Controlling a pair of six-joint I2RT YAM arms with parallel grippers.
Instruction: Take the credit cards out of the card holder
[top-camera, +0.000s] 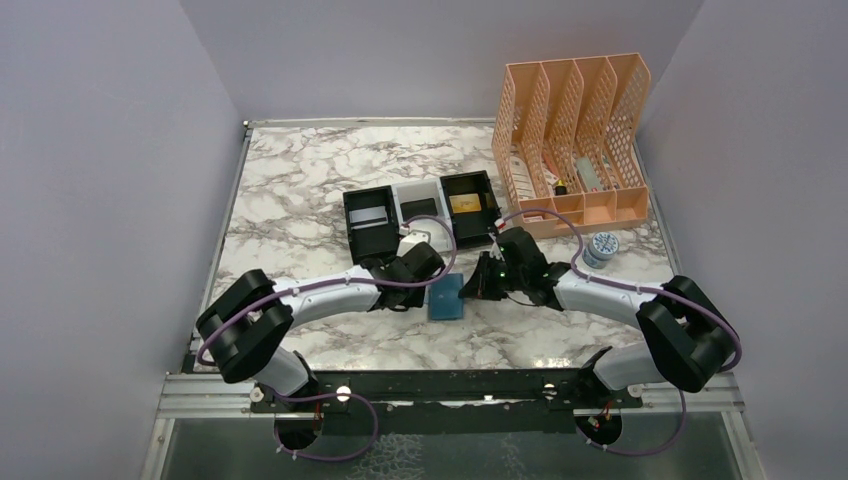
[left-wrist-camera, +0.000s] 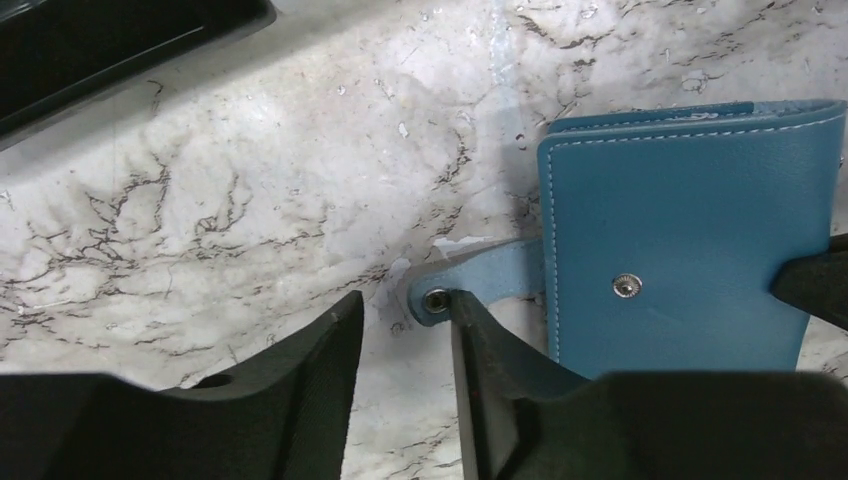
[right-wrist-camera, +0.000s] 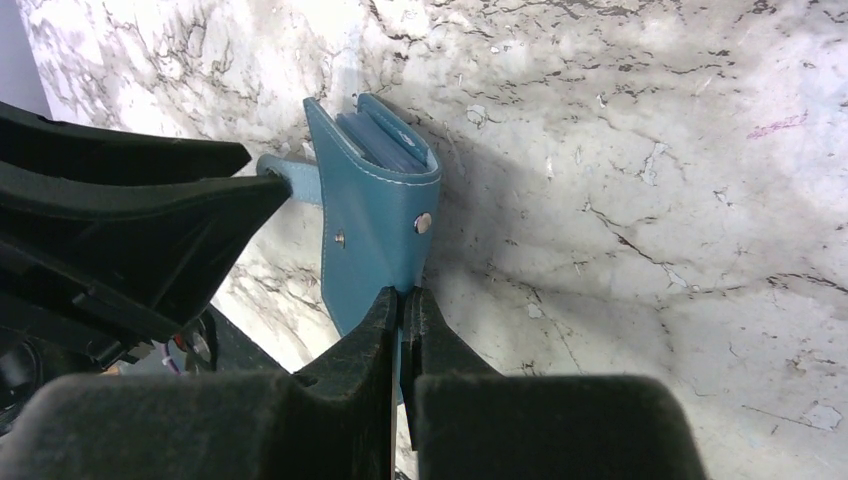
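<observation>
Where the two arms meet at the near middle of the table, right gripper: jaws nearly closed with a small gap between them, pinching the edge of the card holder that faces its wrist camera.
Left gripper: jaws part-way apart, bare marble showing in the gap, nothing clamped.
Left finger contact: one fingertip touches the snap end of the strap tab; the tab lies at that tip, not across the gap.
Card holder, state: folded shut, teal outside showing, strap unfastened and sticking out toward the left gripper; metal stud on the outer panel uncovered.
Card holder, open edge: lighter blue layers visible between the two covers from the right wrist; cannot tell whether any card is inside.
Card holder, position: between the two grippers on the marble table, just in front of the tray; flat or partly raised, cannot tell.
Tray: three compartments, black, white, black, side by side.
Tray contents: silvery-grey card in the left compartment, dark card in the middle, gold card in the right.
Far right: peach file organiser standing upright; small round blue-and-white container just in front of it.
</observation>
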